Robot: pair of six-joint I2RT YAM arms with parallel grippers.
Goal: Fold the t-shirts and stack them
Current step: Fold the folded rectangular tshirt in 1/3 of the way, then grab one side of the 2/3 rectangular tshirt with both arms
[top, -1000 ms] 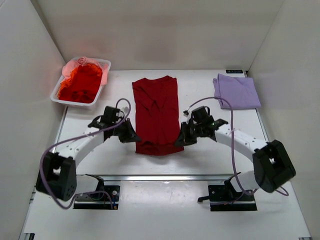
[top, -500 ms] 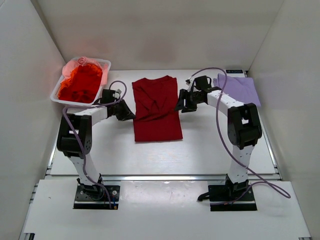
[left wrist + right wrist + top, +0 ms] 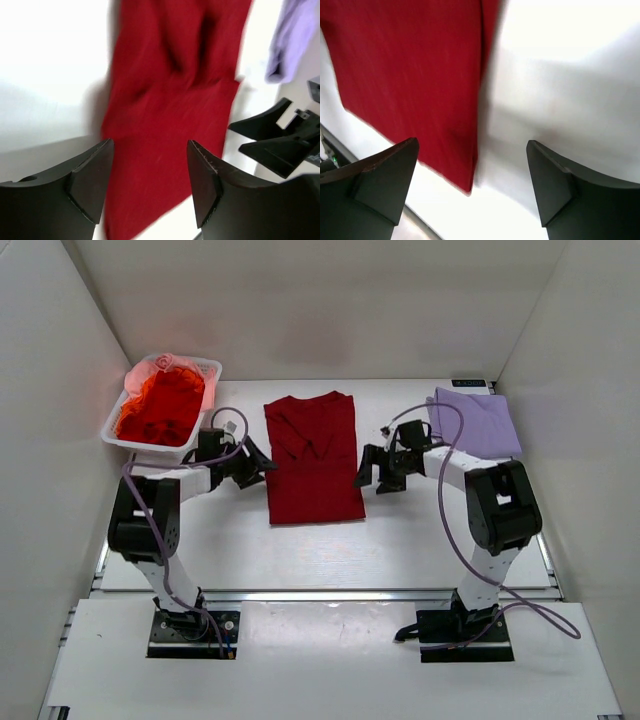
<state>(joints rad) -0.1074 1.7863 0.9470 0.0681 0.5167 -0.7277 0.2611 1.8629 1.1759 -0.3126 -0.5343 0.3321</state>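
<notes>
The dark red t-shirt (image 3: 313, 455) lies folded to a shorter rectangle in the table's middle, collar at the far end. My left gripper (image 3: 256, 462) hangs open just off its left edge, empty; in the left wrist view the red cloth (image 3: 170, 100) shows between the spread fingers (image 3: 85, 185) of the gripper (image 3: 149, 162). My right gripper (image 3: 368, 469) stands open by the right edge, empty; its wrist view (image 3: 472, 150) shows the shirt's near corner (image 3: 410, 75). A folded lavender t-shirt (image 3: 473, 422) lies at the back right. Orange-red shirts (image 3: 160, 408) and a pink one (image 3: 192, 380) fill the basket.
The white plastic basket (image 3: 140, 445) sits at the back left, close behind my left arm. White walls enclose the table on three sides. A metal rail (image 3: 320, 595) runs across the near edge in front of the arm bases.
Both grippers, shut on the red shirt's near corners, carried them toward the far end, folding it shorter. Both then opened, let go and drew slightly back outward.
</notes>
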